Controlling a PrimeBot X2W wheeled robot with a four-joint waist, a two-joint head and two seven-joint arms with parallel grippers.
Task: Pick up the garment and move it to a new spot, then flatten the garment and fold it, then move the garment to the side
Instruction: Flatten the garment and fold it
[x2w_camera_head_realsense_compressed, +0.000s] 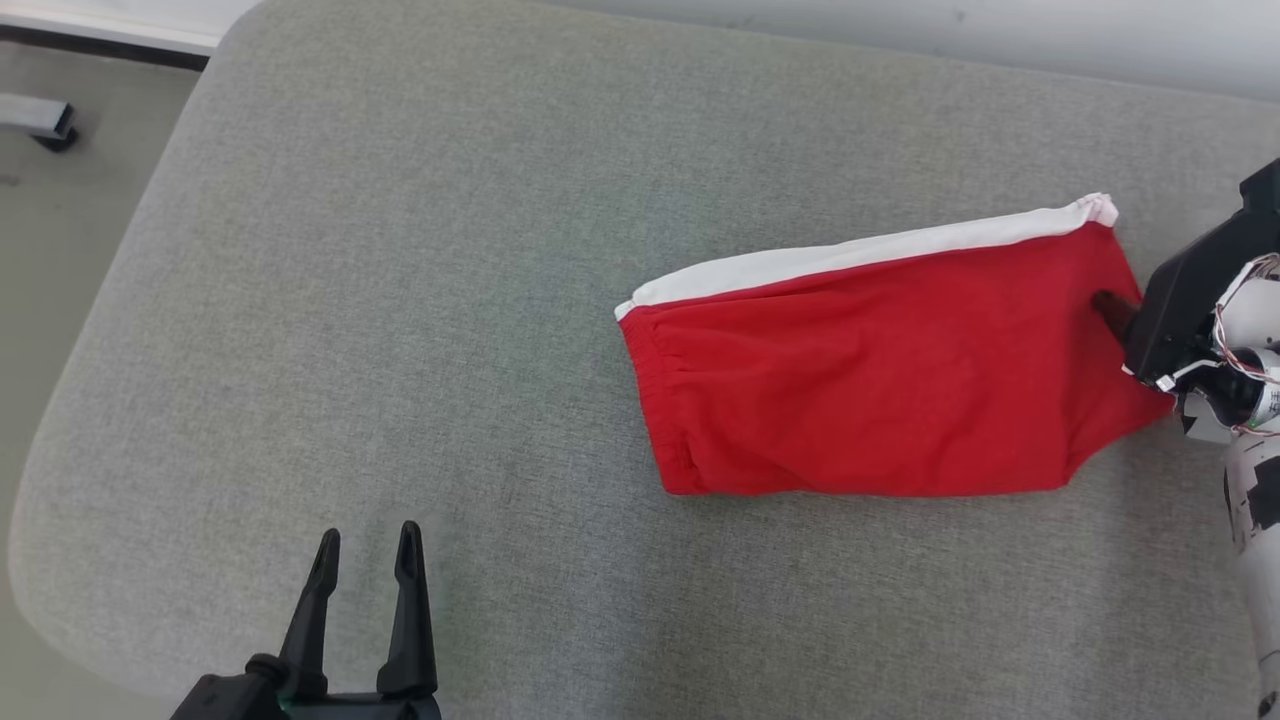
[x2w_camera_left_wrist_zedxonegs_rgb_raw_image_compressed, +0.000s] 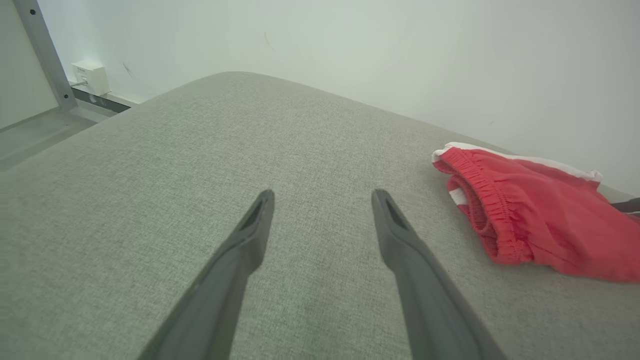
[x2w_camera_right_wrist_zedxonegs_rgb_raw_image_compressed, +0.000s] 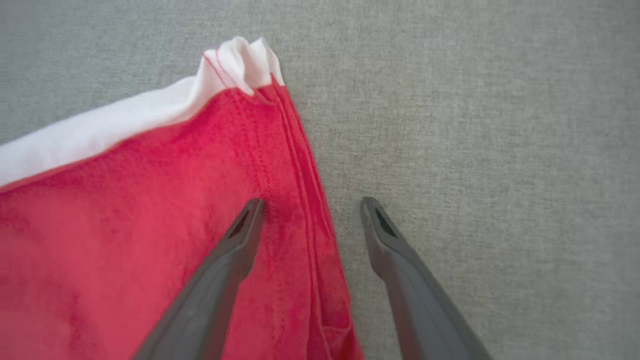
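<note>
Lying flat on the right half of the grey cushion (x2w_camera_head_realsense_compressed: 400, 300), the garment (x2w_camera_head_realsense_compressed: 880, 370) is a pair of red shorts, folded into a rough long block. Its white stripe (x2w_camera_head_realsense_compressed: 860, 255) runs along the far edge, the gathered waistband (x2w_camera_head_realsense_compressed: 665, 400) faces left, and the stitched hem end faces right. The near edge is straight and the right near corner tapers to a point beside the right arm. The right gripper (x2w_camera_head_realsense_compressed: 1112, 308) comes in from the right at that hem end, jaws open and holding nothing. In the right wrist view the right gripper (x2w_camera_right_wrist_zedxonegs_rgb_raw_image_compressed: 312, 204) straddles the hem: one finger (x2w_camera_right_wrist_zedxonegs_rgb_raw_image_compressed: 235, 250) is over the red cloth (x2w_camera_right_wrist_zedxonegs_rgb_raw_image_compressed: 150, 225), the other (x2w_camera_right_wrist_zedxonegs_rgb_raw_image_compressed: 395, 250) is over bare cushion (x2w_camera_right_wrist_zedxonegs_rgb_raw_image_compressed: 500, 150), and the hem line runs between them. I cannot tell whether the tips touch the fabric. The white stripe bunches into a small puckered corner (x2w_camera_right_wrist_zedxonegs_rgb_raw_image_compressed: 245, 60) beyond the fingertips. The left gripper (x2w_camera_head_realsense_compressed: 368, 540) sits at the near left, well apart from the garment, jaws open and empty, fingers pointing far. In the left wrist view the left gripper (x2w_camera_left_wrist_zedxonegs_rgb_raw_image_compressed: 322, 197) is above plain cushion (x2w_camera_left_wrist_zedxonegs_rgb_raw_image_compressed: 200, 150), with the shorts (x2w_camera_left_wrist_zedxonegs_rgb_raw_image_compressed: 545, 220) off to the right, waistband opening toward the camera. A pale wall (x2w_camera_left_wrist_zedxonegs_rgb_raw_image_compressed: 350, 40) stands behind the cushion. A small white box (x2w_camera_left_wrist_zedxonegs_rgb_raw_image_compressed: 90, 77) sits low on the wall at far left, next to a grey metal post (x2w_camera_left_wrist_zedxonegs_rgb_raw_image_compressed: 45, 55). Floor (x2w_camera_head_realsense_compressed: 60, 250) shows past the cushion's left edge.
</note>
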